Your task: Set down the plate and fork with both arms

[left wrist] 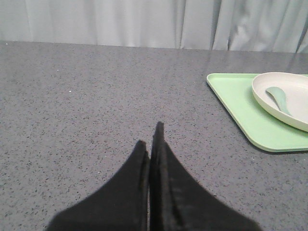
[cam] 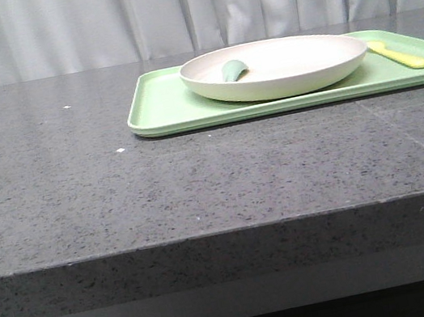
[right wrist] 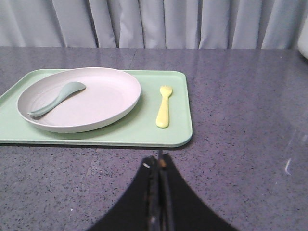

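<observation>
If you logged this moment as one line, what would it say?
plate: on tray, spoon inside | fork: on tray beside plate | left gripper: shut, empty | right gripper: shut, empty

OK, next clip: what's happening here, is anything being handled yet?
Nothing is being held. The plate sits on the green tray with a sage-green spoon lying in it, and the fork lies on the tray beside the plate. The left gripper and right gripper are both shut and empty over the bare grey table, the right one just short of the tray's near edge, the left one off to the tray's side.
</observation>
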Available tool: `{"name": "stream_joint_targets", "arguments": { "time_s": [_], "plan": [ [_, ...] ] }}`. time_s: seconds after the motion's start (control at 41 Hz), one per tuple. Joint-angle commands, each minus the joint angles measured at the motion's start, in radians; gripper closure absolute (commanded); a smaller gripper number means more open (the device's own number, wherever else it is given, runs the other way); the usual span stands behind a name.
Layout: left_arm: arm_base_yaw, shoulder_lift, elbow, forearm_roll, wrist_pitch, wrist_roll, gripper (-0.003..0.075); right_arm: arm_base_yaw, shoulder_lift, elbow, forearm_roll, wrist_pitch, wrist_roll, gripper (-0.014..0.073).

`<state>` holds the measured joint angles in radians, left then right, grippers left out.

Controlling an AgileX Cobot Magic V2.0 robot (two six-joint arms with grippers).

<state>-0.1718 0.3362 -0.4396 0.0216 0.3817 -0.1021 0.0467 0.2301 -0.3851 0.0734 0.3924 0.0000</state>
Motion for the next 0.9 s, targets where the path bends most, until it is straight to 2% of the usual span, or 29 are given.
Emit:
{"name": "stream_joint_targets", "arguments": {
  "time_s": [0.0, 0.147, 0.415, 0.684, 0.879],
  "plan": [
    [0.011, -0.017, 0.016, 0.004, -0.121, 0.0, 0.0738, 0.0, 0.007, -0.024, 0.001, -0.089, -0.007, 0.0711],
    [0.081, -0.126, 0.148, 0.004, -0.201, 0.0, 0.0738, 0.0, 0.007, -0.024, 0.001, -0.089, -0.007, 0.0711],
    [0.217, -0.338, 0.355, -0.022, -0.204, 0.0, 0.0738, 0.0, 0.007, -0.024, 0.001, -0.089, -0.007, 0.0711],
    [0.228, -0.365, 0.45, -0.022, -0.29, 0.0, 0.0738, 0.0, 0.007, -0.024, 0.001, -0.089, -0.007, 0.0711],
    [0.228, -0.363, 0.45, -0.022, -0.289, 0.0, 0.0738, 0.0, 0.007, -0.024, 0.001, -0.089, -0.007, 0.0711]
  ]
}}
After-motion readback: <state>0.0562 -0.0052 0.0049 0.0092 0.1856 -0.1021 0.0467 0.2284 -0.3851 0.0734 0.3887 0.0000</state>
